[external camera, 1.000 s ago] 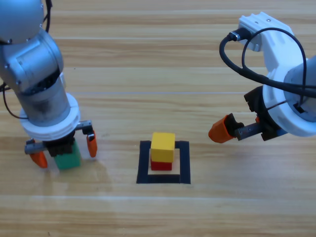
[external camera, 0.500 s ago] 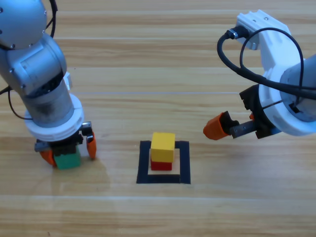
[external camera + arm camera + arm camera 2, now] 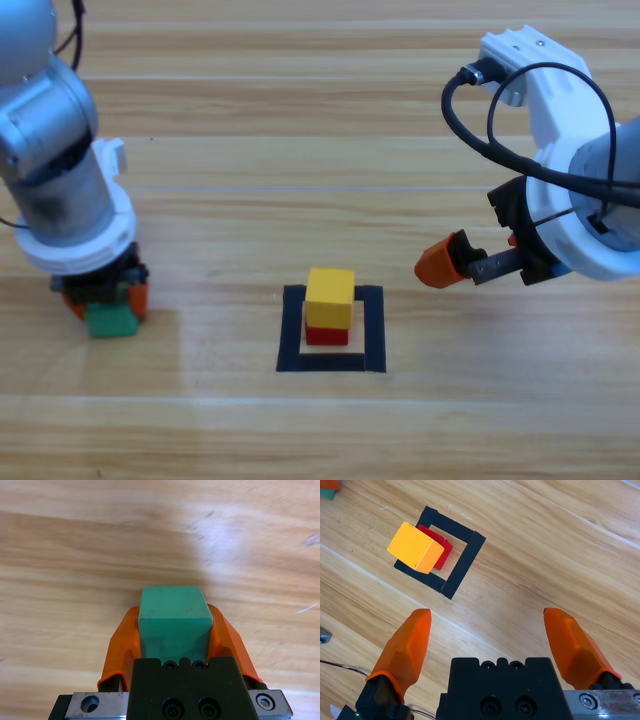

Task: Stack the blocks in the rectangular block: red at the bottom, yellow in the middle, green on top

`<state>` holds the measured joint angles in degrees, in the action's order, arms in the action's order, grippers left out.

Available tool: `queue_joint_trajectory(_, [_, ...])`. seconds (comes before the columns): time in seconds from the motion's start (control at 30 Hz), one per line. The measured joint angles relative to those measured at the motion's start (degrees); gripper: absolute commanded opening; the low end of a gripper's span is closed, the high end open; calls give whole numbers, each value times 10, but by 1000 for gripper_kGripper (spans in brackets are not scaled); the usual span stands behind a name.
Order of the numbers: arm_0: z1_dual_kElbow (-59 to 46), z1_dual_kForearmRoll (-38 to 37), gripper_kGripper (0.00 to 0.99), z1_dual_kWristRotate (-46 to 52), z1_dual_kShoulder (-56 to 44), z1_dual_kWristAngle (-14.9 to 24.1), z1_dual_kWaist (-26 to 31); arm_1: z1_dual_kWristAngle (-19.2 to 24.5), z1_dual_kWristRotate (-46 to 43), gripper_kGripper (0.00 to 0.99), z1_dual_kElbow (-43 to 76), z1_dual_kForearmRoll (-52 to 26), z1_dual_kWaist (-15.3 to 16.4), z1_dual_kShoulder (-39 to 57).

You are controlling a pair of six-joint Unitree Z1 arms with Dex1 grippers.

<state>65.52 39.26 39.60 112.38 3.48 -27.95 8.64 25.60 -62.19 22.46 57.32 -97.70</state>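
Green cube (image 3: 174,616) clamped in left hand (image 3: 104,300) | yellow (image 3: 330,297) on red (image 3: 327,335)

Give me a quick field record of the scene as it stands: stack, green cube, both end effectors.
stack: yellow cube on red cube, inside the black tape square
green cube: clamped between the left jaws, off to the left of the square
left end effector: shut on the green cube
right end effector: open, holding nothing, to the right of the square
left to do: green on top
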Motion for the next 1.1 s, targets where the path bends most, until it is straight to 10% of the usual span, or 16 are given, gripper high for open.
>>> queue_joint_trajectory(0.63, [416,261,8,-75,28,0,-158,10,-4,990,15,-12,-2,0])
queue_joint_trajectory(1.1, [491,312,11,17,129,13,-228,10,-4,990,16,-12,-18,11])
